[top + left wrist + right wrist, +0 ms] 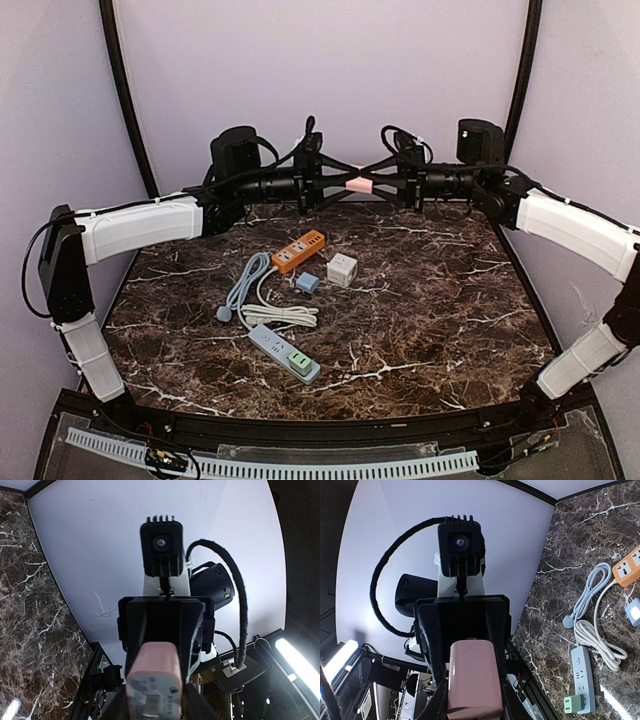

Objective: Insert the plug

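There is one marble table. Two arms: left arm, right arm. Two power strips: one orange strip, one grey-blue strip. Two coiled cords: one grey-blue cord, one white cord. Four plug blocks: one pink block, one white cube, one small blue block, one green plug

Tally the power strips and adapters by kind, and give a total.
Strips: 2 (orange strip, blue strip)
Adapters: 4 (pink adapter, white adapter, blue adapter, green adapter)
Total: 6
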